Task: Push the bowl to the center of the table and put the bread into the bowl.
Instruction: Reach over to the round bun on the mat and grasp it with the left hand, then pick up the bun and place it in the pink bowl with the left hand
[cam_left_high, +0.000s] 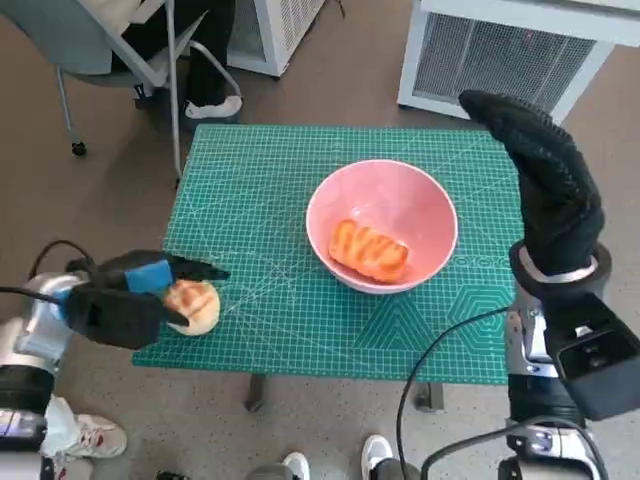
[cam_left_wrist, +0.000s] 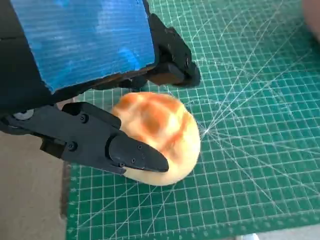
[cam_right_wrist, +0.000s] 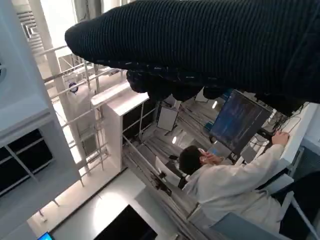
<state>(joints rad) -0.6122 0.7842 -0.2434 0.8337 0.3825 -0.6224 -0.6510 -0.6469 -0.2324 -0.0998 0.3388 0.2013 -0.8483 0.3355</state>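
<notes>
A pink bowl (cam_left_high: 440, 200) stands on the green mat (cam_left_high: 260, 180), a little right of the table's middle. A long striped bread (cam_left_high: 368, 250) lies inside it. A round bun (cam_left_high: 195, 305) rests on the mat at the front left corner. My left hand (cam_left_high: 130, 295) is wrapped round this bun (cam_left_wrist: 160, 130): the thumb (cam_left_wrist: 115, 145) presses one side and the other fingers (cam_left_wrist: 172, 65) curve over the far side. My gloved right hand (cam_left_high: 550, 180) is raised beside the table's right edge, fingers straight and empty. The right wrist view shows only the glove (cam_right_wrist: 210, 45) and the room.
A chair (cam_left_high: 130, 50) and a person's legs and shoe (cam_left_high: 210, 105) are beyond the far left corner. White cabinets (cam_left_high: 500, 50) stand behind the table. Shoes (cam_left_high: 380, 455) show below the front edge. A seated person (cam_right_wrist: 225, 185) faces a monitor in the right wrist view.
</notes>
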